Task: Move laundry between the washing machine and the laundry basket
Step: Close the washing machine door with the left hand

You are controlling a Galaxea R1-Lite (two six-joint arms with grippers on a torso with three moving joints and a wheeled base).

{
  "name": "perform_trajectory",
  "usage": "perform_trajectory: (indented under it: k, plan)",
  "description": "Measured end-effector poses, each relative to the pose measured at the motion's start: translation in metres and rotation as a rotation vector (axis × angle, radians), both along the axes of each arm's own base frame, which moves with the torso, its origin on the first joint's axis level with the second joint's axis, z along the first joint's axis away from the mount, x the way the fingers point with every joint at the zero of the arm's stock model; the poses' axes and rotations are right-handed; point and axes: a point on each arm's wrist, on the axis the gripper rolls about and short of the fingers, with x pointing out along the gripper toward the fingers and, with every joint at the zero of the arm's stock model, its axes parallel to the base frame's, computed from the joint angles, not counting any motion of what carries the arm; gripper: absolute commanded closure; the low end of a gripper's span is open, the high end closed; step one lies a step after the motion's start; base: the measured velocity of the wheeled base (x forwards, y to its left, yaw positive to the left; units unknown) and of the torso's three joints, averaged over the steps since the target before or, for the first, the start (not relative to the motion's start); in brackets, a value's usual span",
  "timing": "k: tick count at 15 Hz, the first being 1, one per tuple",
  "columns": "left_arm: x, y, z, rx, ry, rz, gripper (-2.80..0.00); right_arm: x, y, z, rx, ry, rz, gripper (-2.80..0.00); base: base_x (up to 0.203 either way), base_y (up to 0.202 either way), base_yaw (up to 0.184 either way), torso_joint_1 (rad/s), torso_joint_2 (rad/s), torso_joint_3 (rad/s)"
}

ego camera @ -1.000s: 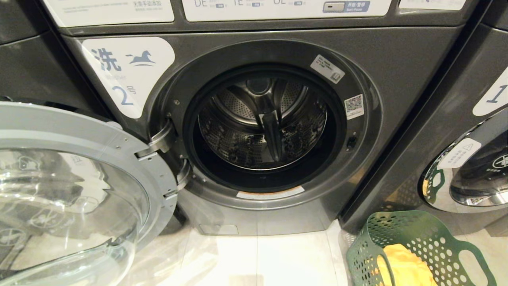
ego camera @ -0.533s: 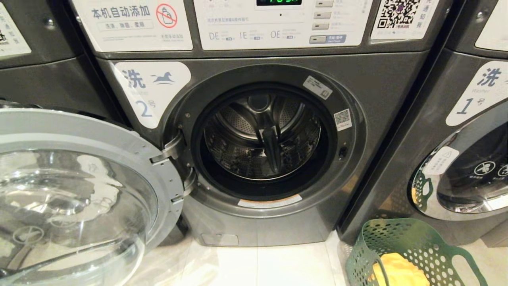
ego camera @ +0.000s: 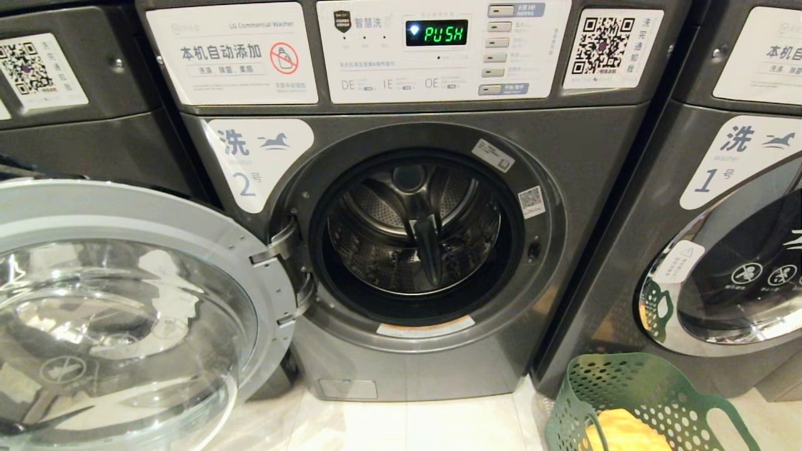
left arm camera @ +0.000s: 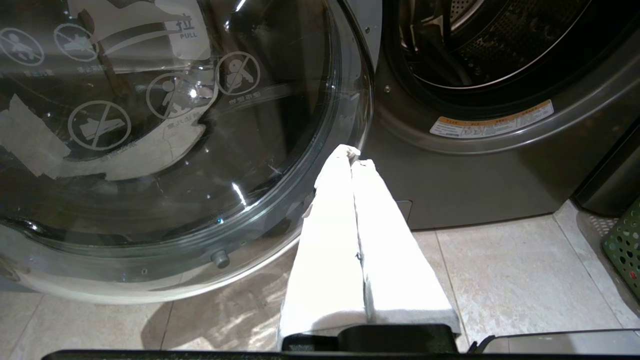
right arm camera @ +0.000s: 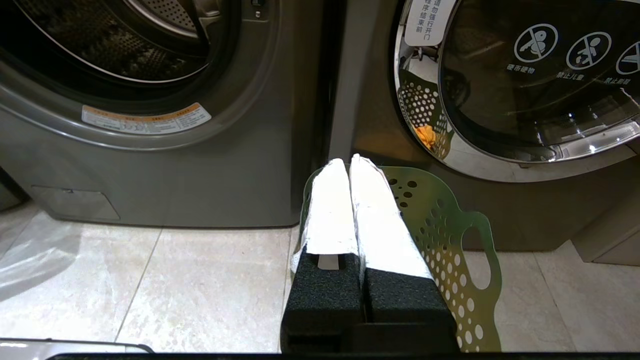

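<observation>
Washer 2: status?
Both grippers, left and right, shut, empty. Washing machine door open, drum looks empty. Yellow garment in laundry basket.

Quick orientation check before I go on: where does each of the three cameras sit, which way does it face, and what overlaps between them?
Head: high, facing the washing machine, door open; neither arm shows.
Left wrist: low, behind the shut left gripper, facing door glass and drum.
Right wrist: low, behind the shut right gripper, facing the laundry basket.
Shared: the drum opening in all three views.

The pale tiled floor (ego camera: 407, 426) carries the washing machine (ego camera: 413, 363) and the laundry basket (ego camera: 633, 388).
</observation>
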Motion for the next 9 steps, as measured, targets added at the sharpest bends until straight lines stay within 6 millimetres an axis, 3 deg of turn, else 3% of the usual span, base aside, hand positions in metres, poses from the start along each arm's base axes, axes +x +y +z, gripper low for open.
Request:
perform_trajectory:
  k: [6,9]
  plan:
    - [0.0,0.0,0.0001,0.0,-0.001,0.001,0.0,0.0,0.0,0.0001,0.0,0.0,-0.001,0.0,0.0,0.0,0.0,0.0,0.0,0.0]
    - [0.0,0.0,0.0003,0.0,-0.003,0.001,0.0,0.0,0.0,0.0001,0.0,0.0,-0.001,0.0,-0.141,0.0,0.0,0.004,0.0,0.003]
